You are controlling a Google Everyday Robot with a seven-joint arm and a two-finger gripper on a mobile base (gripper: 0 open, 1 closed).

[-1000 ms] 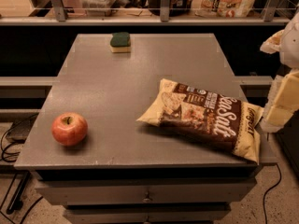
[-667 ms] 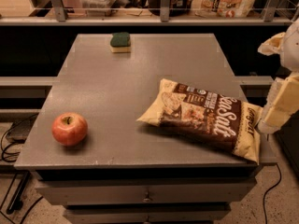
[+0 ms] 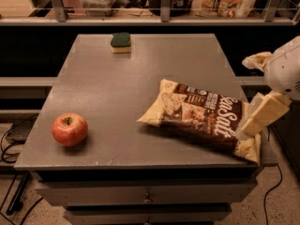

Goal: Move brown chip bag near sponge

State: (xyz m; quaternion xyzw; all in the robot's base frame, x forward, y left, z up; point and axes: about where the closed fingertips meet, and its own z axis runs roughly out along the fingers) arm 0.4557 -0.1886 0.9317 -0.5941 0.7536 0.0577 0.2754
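Observation:
The brown chip bag (image 3: 201, 114) lies flat on the right front part of the grey table (image 3: 140, 74), with white "Sea Salt" lettering and cream ends. The sponge (image 3: 121, 41), green on top and yellow below, sits at the table's far edge, left of the middle and well apart from the bag. My gripper (image 3: 254, 121) comes in from the right edge of the view and sits at the bag's right end, right over it. Whether it touches the bag cannot be told.
A red apple (image 3: 69, 129) stands at the front left of the table. A shelf with a railing (image 3: 164, 18) holding bags and boxes runs behind the table. Drawers (image 3: 145, 196) sit below the tabletop, and cables lie on the floor at the left.
My gripper has moved a little left and down, closer onto the bag's right end. The bag, sponge and apple have not moved.

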